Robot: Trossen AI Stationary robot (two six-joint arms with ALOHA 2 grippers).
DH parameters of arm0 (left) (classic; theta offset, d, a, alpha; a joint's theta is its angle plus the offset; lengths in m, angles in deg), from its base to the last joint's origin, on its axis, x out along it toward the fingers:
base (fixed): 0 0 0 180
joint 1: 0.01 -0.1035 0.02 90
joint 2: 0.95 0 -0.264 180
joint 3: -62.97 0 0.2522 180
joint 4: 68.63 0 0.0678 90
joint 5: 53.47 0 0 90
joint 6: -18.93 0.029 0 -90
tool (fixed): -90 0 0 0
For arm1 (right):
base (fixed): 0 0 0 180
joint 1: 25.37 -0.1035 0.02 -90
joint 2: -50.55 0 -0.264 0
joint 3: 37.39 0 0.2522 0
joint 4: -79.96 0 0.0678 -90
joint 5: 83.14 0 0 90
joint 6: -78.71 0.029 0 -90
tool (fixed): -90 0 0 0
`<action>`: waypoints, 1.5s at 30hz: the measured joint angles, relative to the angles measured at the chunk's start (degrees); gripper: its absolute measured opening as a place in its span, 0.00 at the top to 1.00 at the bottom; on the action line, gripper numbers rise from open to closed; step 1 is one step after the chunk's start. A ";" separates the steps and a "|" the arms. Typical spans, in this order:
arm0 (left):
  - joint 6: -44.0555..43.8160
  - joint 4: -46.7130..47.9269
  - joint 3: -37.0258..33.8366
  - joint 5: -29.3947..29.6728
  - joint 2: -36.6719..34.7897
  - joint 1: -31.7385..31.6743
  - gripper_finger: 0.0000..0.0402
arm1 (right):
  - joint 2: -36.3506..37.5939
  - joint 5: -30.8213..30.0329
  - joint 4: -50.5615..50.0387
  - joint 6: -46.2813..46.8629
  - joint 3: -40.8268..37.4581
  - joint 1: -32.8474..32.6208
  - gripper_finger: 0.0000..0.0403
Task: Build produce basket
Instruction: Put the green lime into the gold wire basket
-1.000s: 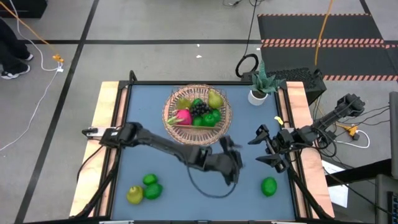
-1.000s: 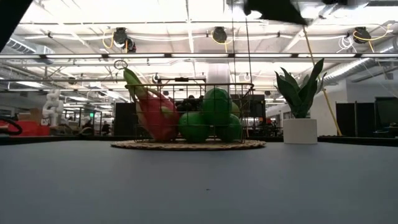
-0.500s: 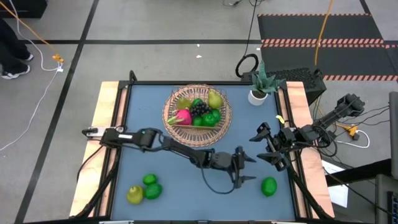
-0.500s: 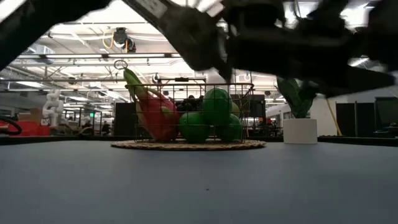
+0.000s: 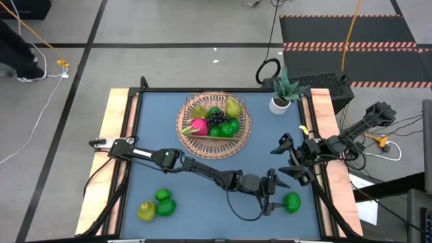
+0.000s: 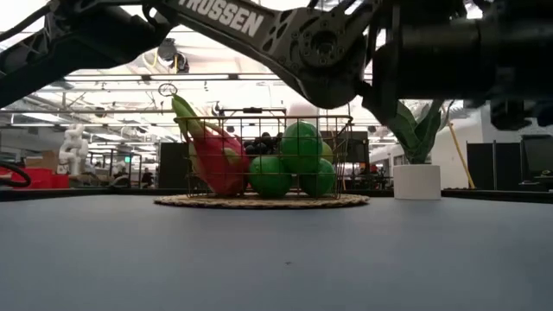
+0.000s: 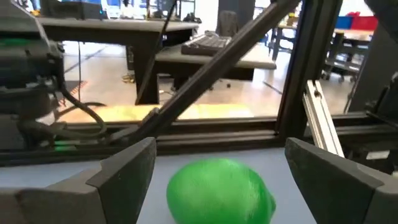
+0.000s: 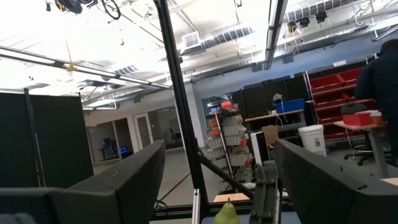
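Note:
The tan wicker basket [image 5: 214, 121] sits at the table's far middle and holds a pink dragon fruit [image 5: 198, 126], dark grapes [image 5: 216, 118], pears and green fruits; it also shows in the low view [image 6: 259, 200]. My left gripper [image 5: 270, 192] is open, low over the table near the right side, its fingers pointing at a round green fruit [image 5: 291, 202] that lies on the table; in the left wrist view the fruit [image 7: 221, 190] lies just ahead between the two fingers. My right gripper [image 5: 289, 162] is open, raised at the table's right edge.
Two green fruits [image 5: 164, 202] and a yellow-green pear [image 5: 146, 212] lie near the table's near left corner. A green plant in a small white pot [image 5: 279, 102] stands at the far right. A black cable hangs in a loop from my left arm [image 5: 233, 206].
My left gripper has swung toward the table's right edge and down, from the table's middle to just left of the lone green fruit, its open fingers turning to face it. My right arm has kept still.

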 joint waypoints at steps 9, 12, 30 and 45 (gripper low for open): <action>2.17 20.62 -0.19 3.94 -2.13 1.16 0.06 | 0.02 -2.75 -3.64 1.07 0.01 0.00 0.26; 0.28 32.94 -0.17 9.33 -6.63 1.60 0.11 | -0.02 -6.05 -5.22 0.49 -0.01 0.05 0.26; -7.48 70.70 -5.08 50.37 -22.84 8.37 0.46 | -20.97 -30.03 -37.03 3.62 26.24 -10.69 0.26; -9.78 46.02 -50.03 36.88 -47.47 9.53 0.56 | -31.37 5.29 -88.13 38.94 35.66 -11.68 0.28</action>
